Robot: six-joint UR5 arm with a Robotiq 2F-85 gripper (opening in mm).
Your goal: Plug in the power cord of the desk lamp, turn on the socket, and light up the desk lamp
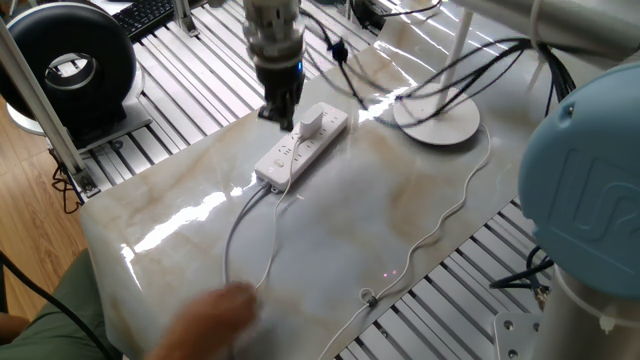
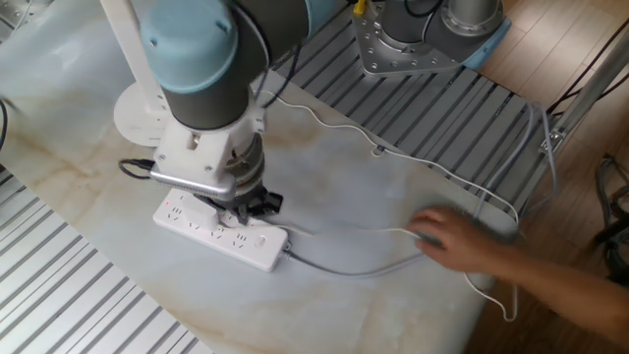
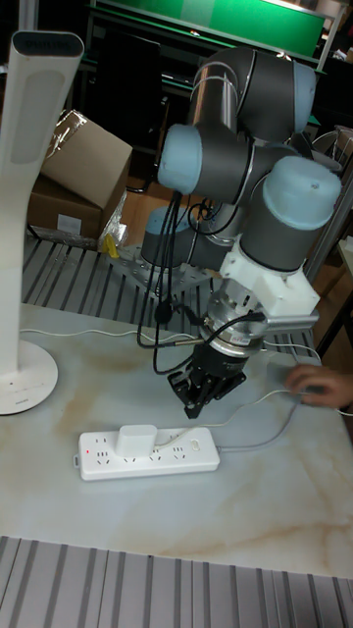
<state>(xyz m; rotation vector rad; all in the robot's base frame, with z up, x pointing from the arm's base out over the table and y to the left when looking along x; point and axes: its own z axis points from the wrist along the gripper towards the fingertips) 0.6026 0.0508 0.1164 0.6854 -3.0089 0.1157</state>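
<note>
A white socket (image 3: 147,454) lies flat on the marble table (image 1: 350,230). A small white plug block (image 3: 136,440) sits in it, with the thin power cord (image 1: 275,235) trailing away. The gripper (image 3: 200,397) hangs just above the socket, touching nothing; its fingers are closed. The desk lamp (image 3: 25,211) stands beyond the socket. A person's blurred hand (image 2: 457,239) rests well away from the socket, on the cord.

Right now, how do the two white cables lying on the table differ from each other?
The power cord is thin and wavy; the power strip cable is thicker, greyish and smoothly curved. The power cord runs from the desk lamp along the table edge, while the power strip cable leaves the end of the socket. Both lie loose on the marble top, near the person's hand.
</note>
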